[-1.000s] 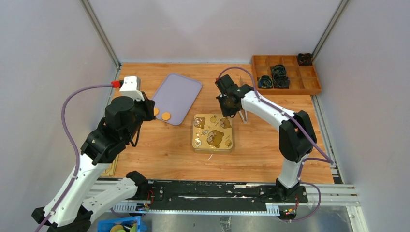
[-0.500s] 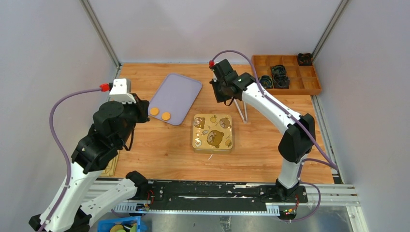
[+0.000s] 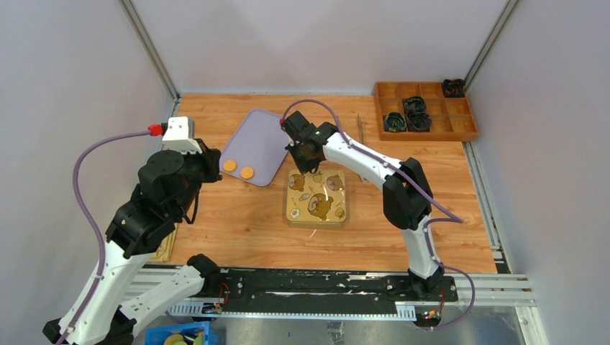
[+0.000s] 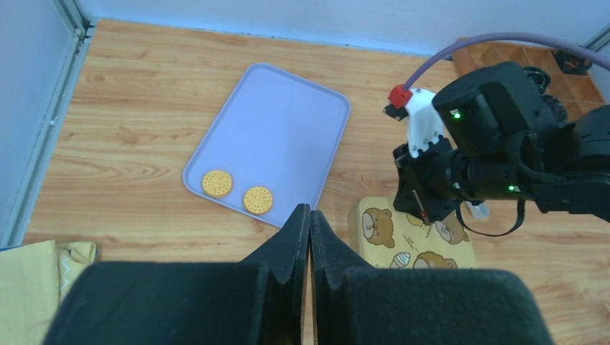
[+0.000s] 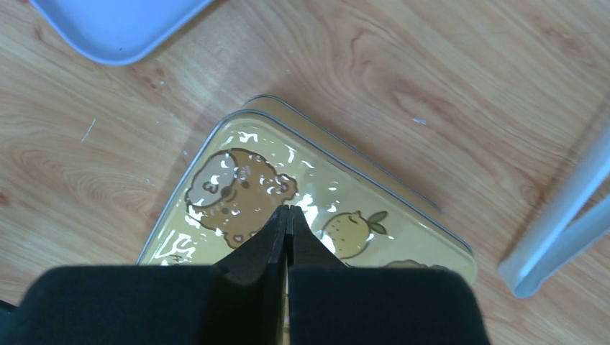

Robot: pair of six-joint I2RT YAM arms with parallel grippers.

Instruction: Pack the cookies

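Two round orange-yellow cookies [image 3: 229, 165] [image 3: 247, 172] lie side by side on the near edge of a lavender tray [image 3: 262, 140]; the left wrist view shows them as cookies [image 4: 216, 182] [image 4: 257, 199] ahead and left of my fingers. A square yellow tin [image 3: 316, 205] with bear pictures sits lid-on right of the tray. My left gripper [image 4: 309, 213] is shut and empty, hovering short of the tray's near edge. Shut with nothing in it, my right gripper [image 5: 287, 209] hangs just over the tin lid [image 5: 237, 183] near its far-left corner.
A wooden divided box [image 3: 424, 108] holding black items stands at the back right. A pale two-pronged bar [image 5: 557, 223] lies on the wood beside the tin. Yellow cloth [image 4: 29, 287] shows at the left edge. Grey walls close three sides.
My right arm has swung left, from the tin's far-right side to above its far-left corner. My left arm pulled back slightly from the tray, then held still.
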